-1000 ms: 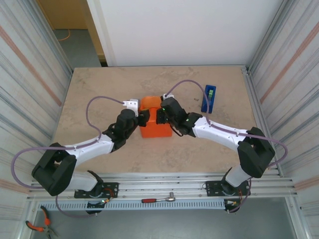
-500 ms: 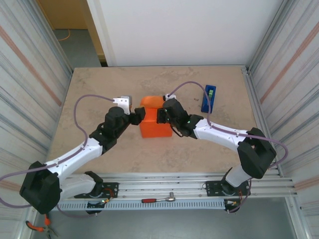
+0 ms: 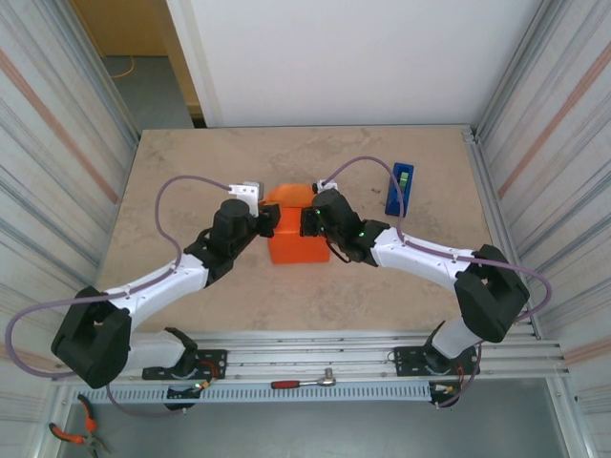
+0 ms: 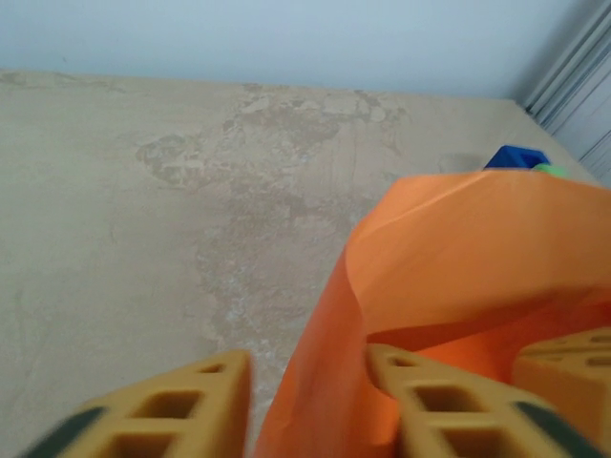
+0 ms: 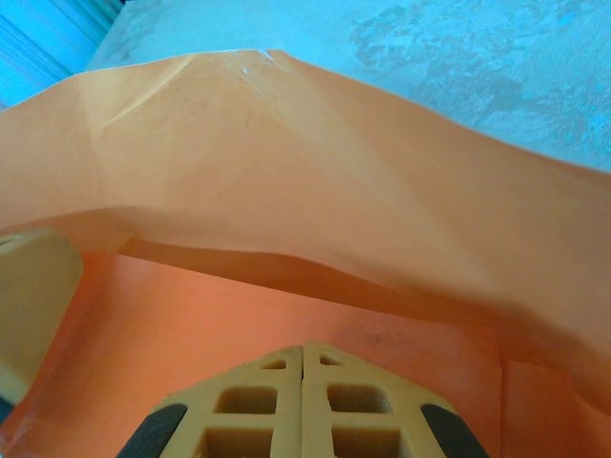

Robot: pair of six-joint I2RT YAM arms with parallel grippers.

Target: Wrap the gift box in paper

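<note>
The paper lies between the left hand and right hand.

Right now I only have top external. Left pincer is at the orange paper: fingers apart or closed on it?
Observer: Apart. In the left wrist view the left pincer stands open, with the edge of the paper in the gap, against one finger.
Operator: Right pincer?
Observer: Right wrist view: the right pincer has its fingers pressed together, nothing visible between them, and the paper folds across just ahead of them.
Operator: Paper flat on the left side?
Observer: No. Left wrist view: it rises off the table as a curved upright flap.
</note>
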